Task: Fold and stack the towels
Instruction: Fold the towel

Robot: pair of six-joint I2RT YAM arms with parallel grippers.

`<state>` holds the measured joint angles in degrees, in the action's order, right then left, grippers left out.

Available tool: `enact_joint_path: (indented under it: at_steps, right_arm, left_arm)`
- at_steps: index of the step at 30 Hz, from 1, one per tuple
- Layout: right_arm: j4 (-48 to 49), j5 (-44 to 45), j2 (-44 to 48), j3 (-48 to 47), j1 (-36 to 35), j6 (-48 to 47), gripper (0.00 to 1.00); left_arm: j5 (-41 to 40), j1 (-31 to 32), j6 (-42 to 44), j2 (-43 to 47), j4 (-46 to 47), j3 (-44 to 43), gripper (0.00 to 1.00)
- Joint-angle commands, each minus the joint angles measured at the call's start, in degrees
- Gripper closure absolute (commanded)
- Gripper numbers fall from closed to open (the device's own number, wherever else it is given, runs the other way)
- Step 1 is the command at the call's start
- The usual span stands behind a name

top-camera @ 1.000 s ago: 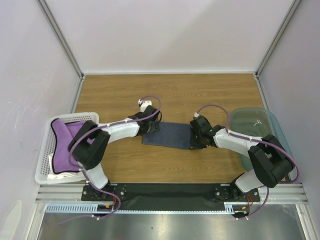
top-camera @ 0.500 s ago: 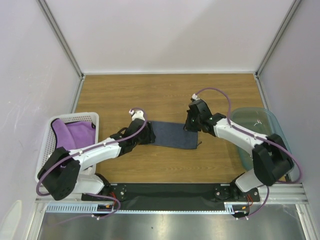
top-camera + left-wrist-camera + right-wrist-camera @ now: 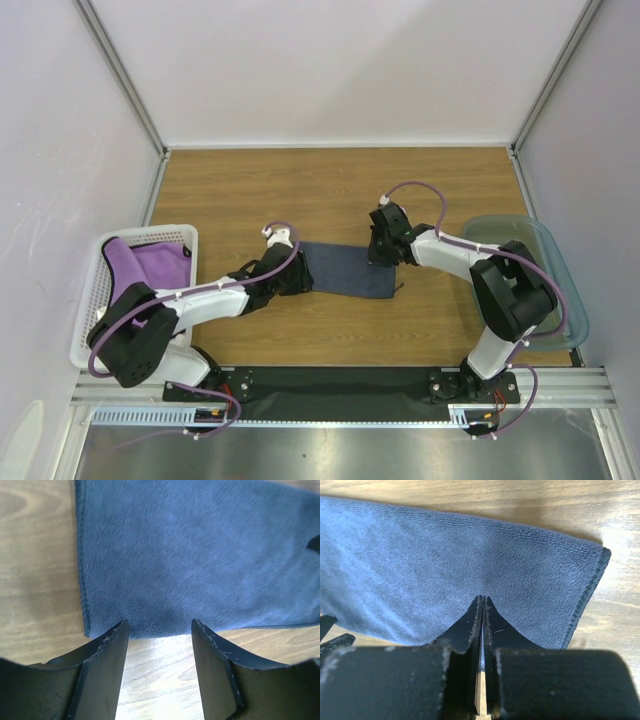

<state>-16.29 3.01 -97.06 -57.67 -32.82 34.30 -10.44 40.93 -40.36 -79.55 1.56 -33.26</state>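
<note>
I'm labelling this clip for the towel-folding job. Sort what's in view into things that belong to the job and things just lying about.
Belongs to the job:
- navy towel, spread flat
- purple towel, in the white basket
- left pincer, open at the navy towel's edge
- right pincer, shut, tips on the navy towel

Just lying about:
- white basket
- teal bin

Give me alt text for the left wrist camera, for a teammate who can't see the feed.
A navy towel lies flat on the wooden table, filling most of the frame. At the bottom, the left gripper is open, its two black fingers framing the towel's near edge and holding nothing.
</note>
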Motion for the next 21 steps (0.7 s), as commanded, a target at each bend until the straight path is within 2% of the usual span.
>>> enact_joint_path:
  at_steps: [1,12,17,18,21]
  right_arm:
    - [2.3,1.7,-1.0,-0.9,0.6,-0.1,1.0]
    - [0.3,0.3,-1.0,-3.7,0.5,-2.8,1.0]
    - [-1.5,0.1,1.0,-6.4,-4.4,-4.9,1.0]
    - [-1.4,-0.5,1.1,-6.7,-5.0,-4.8,1.0]
    - [-1.2,-1.3,0.7,-7.3,-5.9,-4.4,1.0]
  left_arm:
    - [0.9,0.2,-2.0,0.4,-0.3,1.3,0.42]
    - [0.1,0.2,1.2,0.1,-7.4,-1.6,0.41]
    - [-2.3,0.1,2.8,6.4,-12.3,-6.2,0.34]
    - [-3.3,-0.4,3.4,7.1,-13.0,-7.7,0.3]
    - [-3.0,-3.4,4.8,7.6,-13.2,-9.3,0.29]
